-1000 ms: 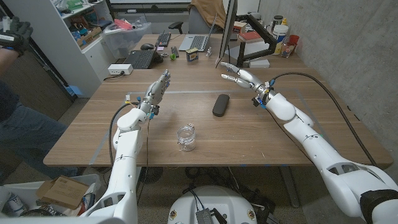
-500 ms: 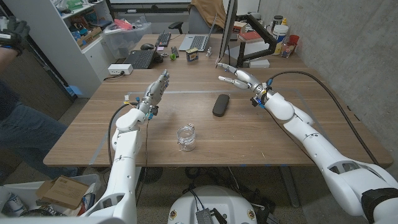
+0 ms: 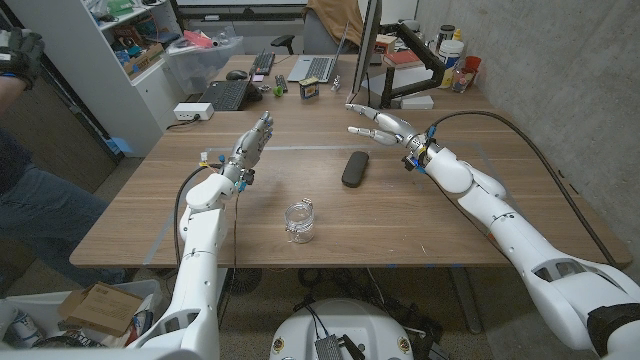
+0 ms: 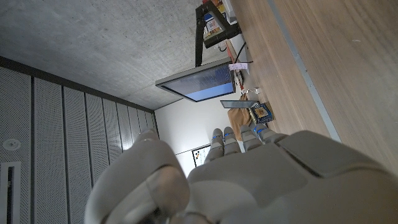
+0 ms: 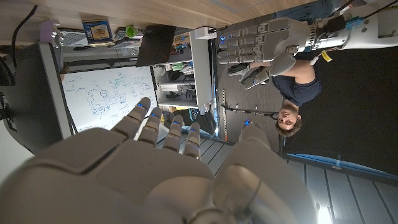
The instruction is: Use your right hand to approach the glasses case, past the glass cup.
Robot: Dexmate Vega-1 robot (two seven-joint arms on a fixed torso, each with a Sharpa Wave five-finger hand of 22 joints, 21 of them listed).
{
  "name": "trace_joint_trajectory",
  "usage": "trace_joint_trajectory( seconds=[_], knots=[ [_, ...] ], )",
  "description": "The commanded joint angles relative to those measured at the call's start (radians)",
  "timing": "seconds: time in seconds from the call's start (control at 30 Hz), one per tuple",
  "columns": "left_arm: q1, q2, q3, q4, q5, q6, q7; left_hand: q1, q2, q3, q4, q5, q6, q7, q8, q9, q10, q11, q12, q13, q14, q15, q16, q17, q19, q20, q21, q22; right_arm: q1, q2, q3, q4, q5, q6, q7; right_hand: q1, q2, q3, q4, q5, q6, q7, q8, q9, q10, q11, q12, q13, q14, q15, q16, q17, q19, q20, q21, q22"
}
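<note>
Head view shows our right hand [image 3: 377, 123] open, fingers spread, holding nothing. The glasses case [image 3: 354, 168] lies near it at seven o'clock, its long side running twelve to six. Our right hand is nearer than our left hand [image 3: 254, 140], and the glass cup [image 3: 299, 221] sits further toward us.

Bare tabletop [image 3: 420, 215] lay between the right hand [image 3: 375, 122] and the glasses case [image 3: 354, 168] at its seven o'clock. The glass cup [image 3: 299, 222] stood well apart at the case's seven o'clock; a monitor [image 3: 367, 45] rose close at the hand's twelve.
</note>
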Motion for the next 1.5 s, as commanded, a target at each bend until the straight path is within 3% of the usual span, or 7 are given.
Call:
trace_joint_trajectory(
  seconds=[0.03,0.6,1.5],
  knots=[
    [-0.013,-0.005,0.006,0.018,0.001,-0.014,-0.006,0.005,0.011,-0.007,0.003,-0.005,0.005,0.001,0.001,0.003,0.001,0.003,-0.001,0.001,-0.002,0.006,0.001,0.003,-0.007,-0.022,-0.001,0.003,-0.01,-0.032,-0.015,-0.047,-0.06,-0.015,-0.035,0.014,0.002,0.002,-0.008,0.006,0.01,-0.002,0.008,0.002,0.002,-0.004,0.004,0.005,-0.016,0.001,-0.006,0.003,0.0,0.018,-0.002,0.002],
    [-0.006,-0.015,0.008,0.012,0.003,-0.025,0.001,0.005,0.012,-0.01,0.003,-0.005,0.01,0.0,0.001,0.003,0.003,-0.002,-0.001,0.001,-0.003,0.006,0.001,0.003,-0.011,-0.018,-0.002,0.003,0.032,-0.059,-0.061,-0.044,-0.112,-0.009,-0.03,0.022,0.005,0.005,-0.008,0.004,0.029,-0.001,0.012,0.002,0.003,0.001,0.005,0.005,-0.023,0.007,-0.005,0.004,-0.003,0.037,-0.002,0.003],
    [-0.011,-0.019,0.011,0.016,0.013,-0.02,0.02,0.006,0.015,-0.014,0.002,-0.006,0.017,-0.001,0.001,0.003,0.004,-0.003,-0.001,0.001,-0.004,0.004,0.001,0.003,-0.012,-0.017,-0.002,0.003,0.125,-0.046,-0.131,0.085,-0.141,0.03,-0.042,0.028,0.01,0.008,-0.007,0.002,0.044,-0.001,0.012,0.001,0.006,0.001,0.008,0.005,-0.017,0.005,0.0,0.004,-0.003,0.039,0.0,0.004]
  ],
)
